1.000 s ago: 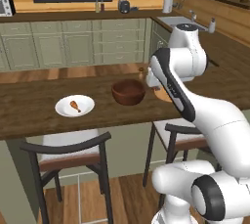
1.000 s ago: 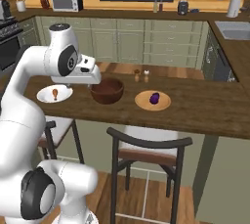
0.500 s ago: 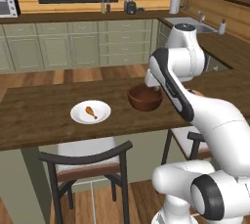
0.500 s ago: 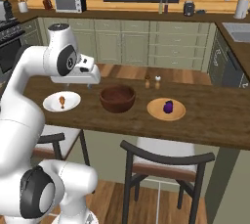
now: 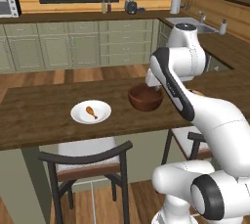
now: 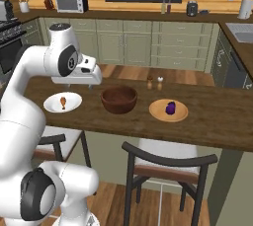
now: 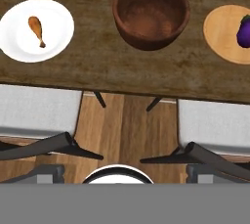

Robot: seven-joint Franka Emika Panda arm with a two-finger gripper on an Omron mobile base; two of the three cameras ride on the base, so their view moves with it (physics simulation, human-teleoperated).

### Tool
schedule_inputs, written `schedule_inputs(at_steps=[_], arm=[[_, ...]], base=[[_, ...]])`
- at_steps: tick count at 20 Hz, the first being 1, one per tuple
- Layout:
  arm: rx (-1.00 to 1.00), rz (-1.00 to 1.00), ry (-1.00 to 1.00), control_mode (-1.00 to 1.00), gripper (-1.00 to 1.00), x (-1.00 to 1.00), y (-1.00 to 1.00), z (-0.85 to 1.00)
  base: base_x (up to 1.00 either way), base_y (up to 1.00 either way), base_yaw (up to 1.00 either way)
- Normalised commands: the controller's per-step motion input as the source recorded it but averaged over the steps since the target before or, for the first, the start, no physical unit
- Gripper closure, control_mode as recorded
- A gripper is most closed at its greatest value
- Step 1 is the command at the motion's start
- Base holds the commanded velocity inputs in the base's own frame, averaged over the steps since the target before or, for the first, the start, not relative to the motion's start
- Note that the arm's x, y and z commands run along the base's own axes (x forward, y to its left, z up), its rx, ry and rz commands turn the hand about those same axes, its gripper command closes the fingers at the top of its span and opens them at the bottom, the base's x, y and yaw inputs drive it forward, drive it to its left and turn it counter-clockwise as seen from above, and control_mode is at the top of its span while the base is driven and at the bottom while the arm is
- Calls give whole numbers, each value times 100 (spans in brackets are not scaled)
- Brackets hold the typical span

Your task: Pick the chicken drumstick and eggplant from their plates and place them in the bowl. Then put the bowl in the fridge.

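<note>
The chicken drumstick (image 6: 63,102) (image 7: 36,30) (image 5: 91,112) lies on the white plate (image 6: 52,105) (image 7: 53,42) (image 5: 80,115) at the left of the wooden counter. The dark wooden bowl (image 6: 119,99) (image 7: 151,12) (image 5: 145,98) stands empty in the middle. To its right, the purple eggplant (image 6: 170,107) (image 7: 243,30) sits on the tan plate (image 6: 159,112) (image 7: 222,32). My gripper (image 6: 90,86) hangs open and empty short of the counter's near edge, over the floor between the chairs, pointing down. The fridge is out of view.
Two small shakers (image 6: 154,83) stand behind the bowl. Dark-framed chairs (image 6: 168,163) (image 5: 88,162) are tucked under the counter's near edge. Green-grey cabinets, a microwave (image 6: 71,3) and a sink counter line the far walls.
The whole scene has slid to the right in both base views, so the base has driven sideways. The arm keeps its pose, and the plates and bowl stay put on the counter.
</note>
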Motion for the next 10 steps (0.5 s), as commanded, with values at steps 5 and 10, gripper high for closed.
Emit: schedule_inputs(at_steps=[5,10], arm=[[0,0,0,-100,-100,7,4,-6],[0,15,0,-100,-100,22,88,-42]], base=[[8,0,0],[0,0,0]])
